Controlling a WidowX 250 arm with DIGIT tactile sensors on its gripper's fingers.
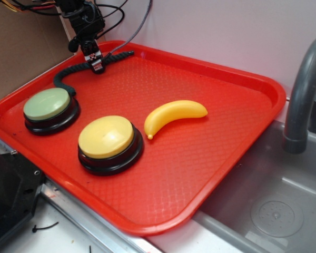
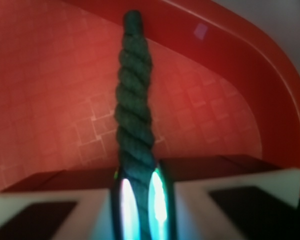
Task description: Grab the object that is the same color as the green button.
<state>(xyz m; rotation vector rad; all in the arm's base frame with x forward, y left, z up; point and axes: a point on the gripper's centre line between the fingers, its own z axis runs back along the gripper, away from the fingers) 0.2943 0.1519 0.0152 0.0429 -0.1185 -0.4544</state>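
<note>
At the tray's [image 1: 242, 137] far corner, the end effector [image 1: 96, 64] pinches the dark green rope [image 2: 134, 125] between its fingers. Its curved tail ends just beside the green button [image 1: 47, 104].

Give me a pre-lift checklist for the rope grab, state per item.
1. Target: gripper is at the dark green rope, not the banana: ok.
2. Rope between fingers in wrist view: ok.
3. Firm clamp: cannot tell.
4. Rope's curved end lies close beside the green button; contact: cannot tell.
5. Yellow button away from the rope: ok.
6. Clearance to the rear rim of the tray: cannot tell.
</note>
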